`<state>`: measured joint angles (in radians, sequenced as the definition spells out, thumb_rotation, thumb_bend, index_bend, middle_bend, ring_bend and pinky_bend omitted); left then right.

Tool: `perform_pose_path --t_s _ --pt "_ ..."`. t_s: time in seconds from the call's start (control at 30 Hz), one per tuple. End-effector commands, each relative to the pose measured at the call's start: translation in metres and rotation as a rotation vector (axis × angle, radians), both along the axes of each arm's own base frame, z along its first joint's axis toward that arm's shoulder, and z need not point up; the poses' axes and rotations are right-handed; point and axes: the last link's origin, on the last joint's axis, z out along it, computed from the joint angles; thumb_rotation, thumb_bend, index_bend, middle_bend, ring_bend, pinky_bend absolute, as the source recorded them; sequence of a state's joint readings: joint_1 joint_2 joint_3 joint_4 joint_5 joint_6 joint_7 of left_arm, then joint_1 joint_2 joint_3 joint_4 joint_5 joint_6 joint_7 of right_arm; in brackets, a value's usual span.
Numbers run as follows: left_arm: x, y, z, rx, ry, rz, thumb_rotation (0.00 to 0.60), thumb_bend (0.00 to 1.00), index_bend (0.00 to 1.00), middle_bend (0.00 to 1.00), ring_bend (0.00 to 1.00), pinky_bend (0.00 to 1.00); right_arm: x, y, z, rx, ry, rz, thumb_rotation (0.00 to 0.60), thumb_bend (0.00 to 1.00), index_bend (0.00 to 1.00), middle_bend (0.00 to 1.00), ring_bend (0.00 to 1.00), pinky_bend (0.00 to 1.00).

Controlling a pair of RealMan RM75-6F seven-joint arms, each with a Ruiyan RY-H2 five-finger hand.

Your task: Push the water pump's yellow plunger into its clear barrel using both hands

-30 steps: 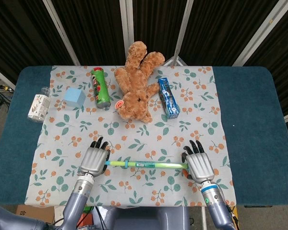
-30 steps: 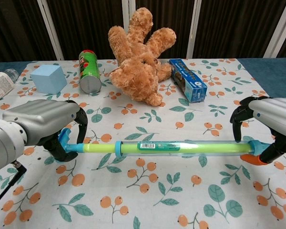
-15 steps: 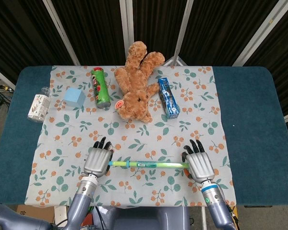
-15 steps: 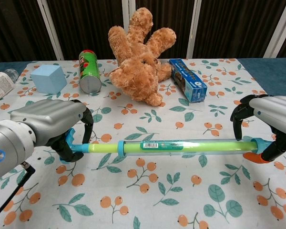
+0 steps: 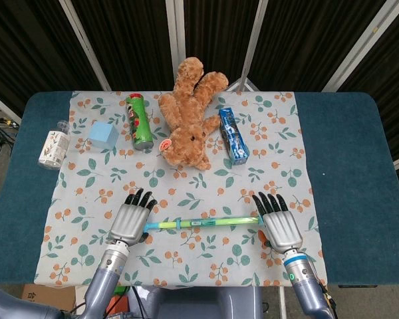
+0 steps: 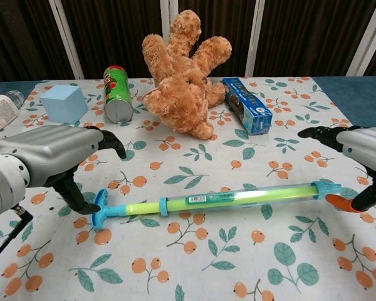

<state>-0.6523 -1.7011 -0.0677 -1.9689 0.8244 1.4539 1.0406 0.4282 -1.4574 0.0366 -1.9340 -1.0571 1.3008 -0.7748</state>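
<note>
The water pump (image 6: 219, 200) lies free on my worktop (image 5: 346, 159), long axis running nine to three o'clock, yellow plunger (image 6: 141, 207) partly out beside my open-fingered left hand (image 6: 47, 157), barrel tip nearest my equally empty, spread right hand (image 6: 357, 147).
</note>
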Motion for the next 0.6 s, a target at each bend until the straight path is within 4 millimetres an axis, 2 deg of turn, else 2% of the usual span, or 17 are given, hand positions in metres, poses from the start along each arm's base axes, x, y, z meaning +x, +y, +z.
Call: perform_pose_path --t_s 0.03,0.17,0.27,0.37,0.43,0.6 --pt "-0.003 -0.003 0.004 -0.005 -0.014 -0.002 0.600 0.25 0.18 0.06 0.02 0.12 -0.003 0.000 0.002 -0.004 0.006 -0.007 0.600 0.40 0.00 0.00 0.00 0.00" --pt "-0.010 -0.006 0.017 0.001 -0.048 -0.007 0.600 0.25 0.18 0.06 0.02 0.12 -0.010 0.001 0.012 -0.026 0.005 -0.008 0.600 0.40 0.00 0.00 0.00 0.00" --pt "-0.024 -0.009 0.035 0.024 -0.079 -0.017 0.600 0.24 0.17 0.06 0.02 0.12 -0.022 0.002 0.028 -0.059 -0.004 -0.010 0.600 0.40 0.00 0.00 0.00 0.00" --pt "-0.045 -0.015 0.057 0.057 -0.107 -0.022 0.600 0.09 0.15 0.06 0.02 0.12 -0.036 0.007 0.048 -0.088 -0.029 -0.021 0.600 0.33 0.00 0.00 0.00 0.00" --pt "-0.061 -0.021 0.074 0.083 -0.126 -0.034 0.600 0.02 0.12 0.05 0.01 0.11 -0.046 0.012 0.063 -0.103 -0.062 -0.030 0.600 0.28 0.00 0.00 0.00 0.00" --pt "-0.102 -0.041 0.114 0.155 -0.133 -0.079 0.600 0.01 0.07 0.03 0.00 0.08 -0.071 0.031 0.099 -0.158 -0.101 -0.037 0.600 0.25 0.00 0.00 0.00 0.00"
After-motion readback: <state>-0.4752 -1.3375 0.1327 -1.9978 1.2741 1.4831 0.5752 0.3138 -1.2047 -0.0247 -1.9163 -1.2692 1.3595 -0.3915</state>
